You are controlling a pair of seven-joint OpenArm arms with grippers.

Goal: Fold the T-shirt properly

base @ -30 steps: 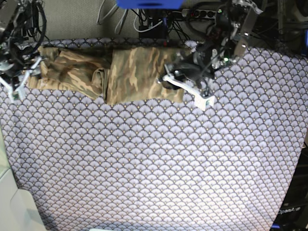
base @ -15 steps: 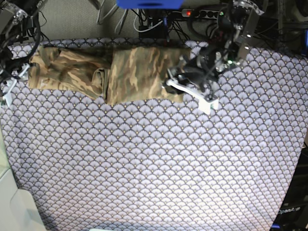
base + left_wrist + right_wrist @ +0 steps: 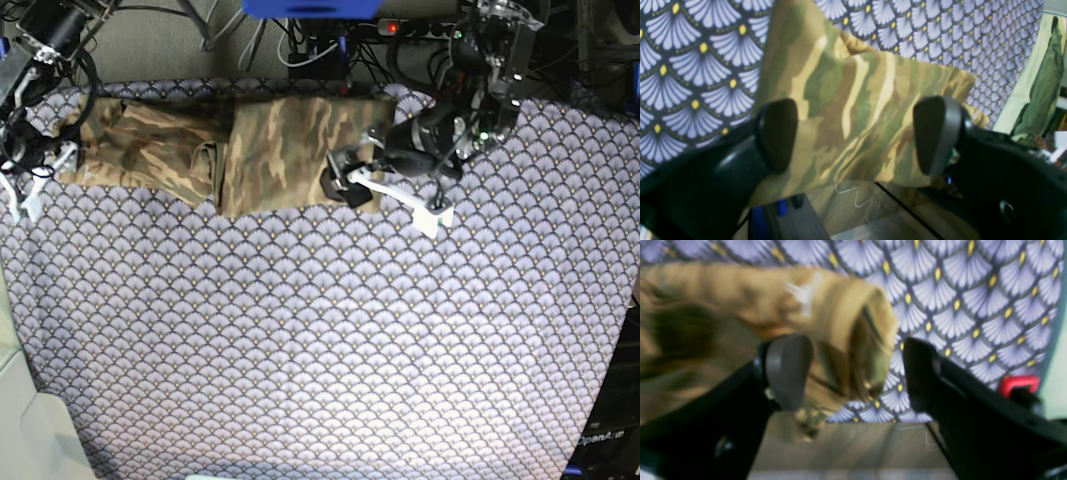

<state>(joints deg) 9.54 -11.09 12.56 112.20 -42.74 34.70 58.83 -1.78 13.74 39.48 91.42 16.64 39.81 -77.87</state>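
Both arms' jaws wide apart

we read only one piece of text: the word "openarm" in small pale letters on the dark base [image 3: 603,440] at the lower right corner of the base view. the white tag [image 3: 803,295] sewn on the t-shirt [image 3: 270,150] in the right wrist view is too blurred for us to read, and we find no other letters, numbers or signs in the two wrist views.
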